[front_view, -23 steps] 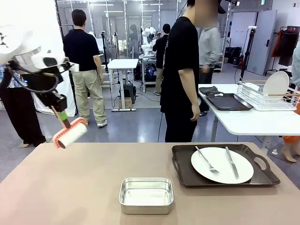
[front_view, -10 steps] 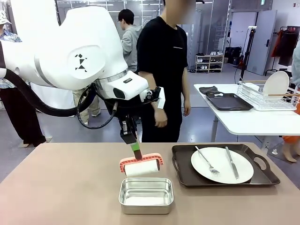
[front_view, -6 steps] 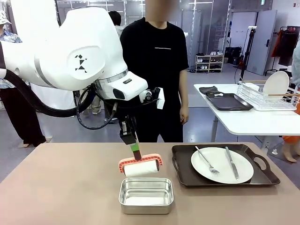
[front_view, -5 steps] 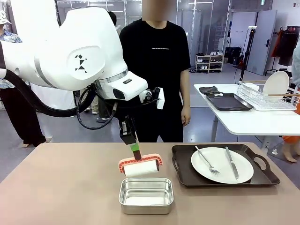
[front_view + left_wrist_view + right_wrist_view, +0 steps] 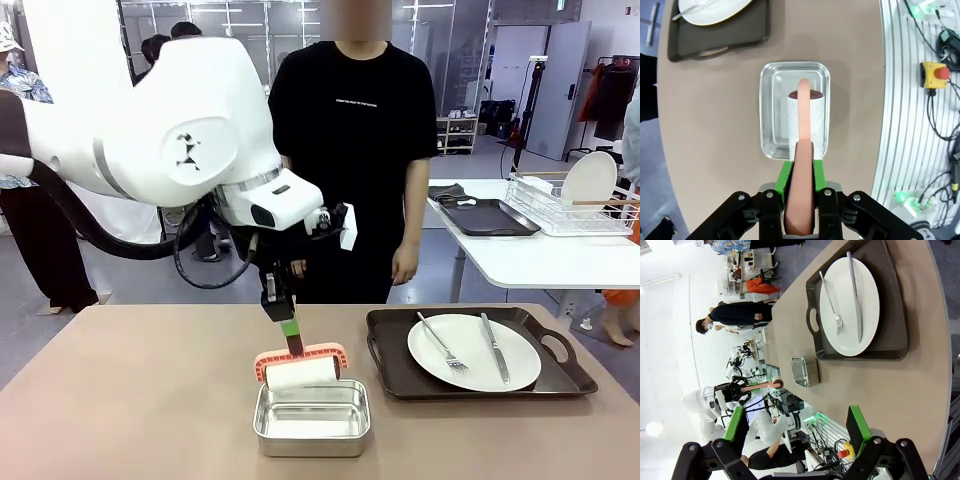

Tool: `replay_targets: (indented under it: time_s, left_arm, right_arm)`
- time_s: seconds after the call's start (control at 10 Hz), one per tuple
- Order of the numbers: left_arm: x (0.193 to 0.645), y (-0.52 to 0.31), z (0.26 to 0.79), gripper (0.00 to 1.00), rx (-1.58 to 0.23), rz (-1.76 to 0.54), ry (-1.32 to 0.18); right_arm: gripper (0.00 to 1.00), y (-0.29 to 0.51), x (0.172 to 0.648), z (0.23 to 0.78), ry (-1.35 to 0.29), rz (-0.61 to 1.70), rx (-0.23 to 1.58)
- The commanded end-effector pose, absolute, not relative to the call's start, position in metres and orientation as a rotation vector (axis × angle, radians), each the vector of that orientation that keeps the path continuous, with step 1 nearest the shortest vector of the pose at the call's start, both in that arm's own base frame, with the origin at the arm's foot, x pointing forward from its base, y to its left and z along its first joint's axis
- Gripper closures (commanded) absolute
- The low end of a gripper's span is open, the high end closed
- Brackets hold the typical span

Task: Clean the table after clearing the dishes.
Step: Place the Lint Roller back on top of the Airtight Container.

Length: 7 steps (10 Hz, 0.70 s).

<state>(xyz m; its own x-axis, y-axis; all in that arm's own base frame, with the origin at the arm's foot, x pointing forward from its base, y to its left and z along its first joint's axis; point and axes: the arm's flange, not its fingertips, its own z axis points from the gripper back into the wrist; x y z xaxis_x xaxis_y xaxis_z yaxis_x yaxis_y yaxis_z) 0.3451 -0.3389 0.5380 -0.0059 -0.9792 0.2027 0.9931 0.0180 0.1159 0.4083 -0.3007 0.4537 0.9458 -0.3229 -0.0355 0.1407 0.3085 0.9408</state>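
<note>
The front camera looks across the table (image 5: 120, 400); the left wrist camera looks straight down and the right obliquely, all sharing the steel pan (image 5: 312, 418).

On table (image 5: 150, 400): pan (image 5: 312, 418) near-centre w/ roller (image 5: 300, 373) over it, tray (image 5: 385, 362) w/ plate (image 5: 520, 362) just right, person (image 5: 355, 150) behind far edge

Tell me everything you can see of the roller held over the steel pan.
The roller has a white cylindrical roll, paper or fabric by its look, set in a salmon-pink arched frame that looks like plastic. The frame sits on a plain salmon-pink stem. The left end effector is shut on the stem and holds it stem-up with the roll level. The roller hangs over the steel pan; whether it touches the pan cannot be told. The left wrist view shows one dark end of the roll.
</note>
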Motion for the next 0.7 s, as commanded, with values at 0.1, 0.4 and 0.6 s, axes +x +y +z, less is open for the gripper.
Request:
replay_targets:
  time_s: [0.1,0.4,0.6]
  left_arm:
    - [0.357,-0.358,0.513,0.78,-0.022,-1.617,-0.202]
    - [0.370,-0.376,0.483,0.78,0.028,-1.646,-0.176]
    - [0.382,-0.383,0.471,0.78,0.050,-1.646,-0.149]
  right_arm:
    - [0.00,-0.299,0.407,0.457,-0.175,-0.305,1.222]
    - [0.00,-0.299,0.407,0.457,-0.175,-0.305,1.222]
    - [0.00,-0.299,0.407,0.457,-0.175,-0.305,1.222]
